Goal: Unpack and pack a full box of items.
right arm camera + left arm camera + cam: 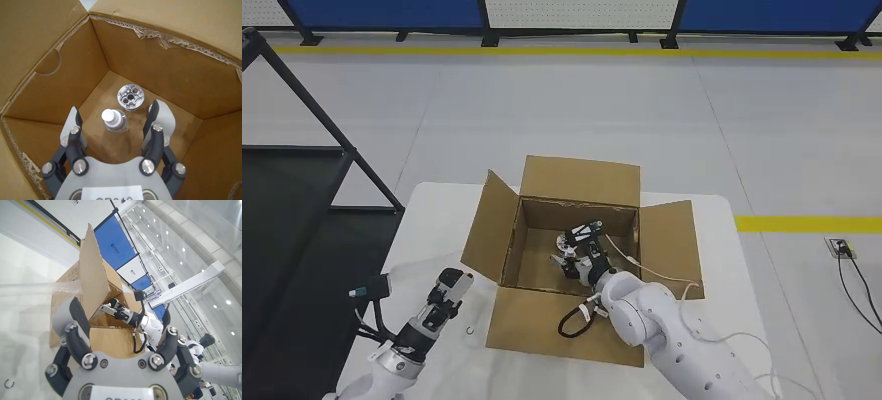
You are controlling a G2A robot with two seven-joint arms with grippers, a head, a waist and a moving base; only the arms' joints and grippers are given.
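Right gripper (115,107) is hanging wide open, empty, over a clear white-capped bottle (113,121) in the corrugated box (151,66); left gripper (121,305) is gaping empty.

white arms (682,345), black cables (134,343), silver-screwed dark jaws

Open cardboard box (579,180), upright clear bottle (114,121) beside metal hub (130,97) inside

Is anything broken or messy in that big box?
Yes. The brown cardboard box is ripped along one wall's top edge: paper is peeled off and the wavy layer shows. The clear bottle with a white cap and the silver metal wheel stand upright on the box floor, nothing spilled.
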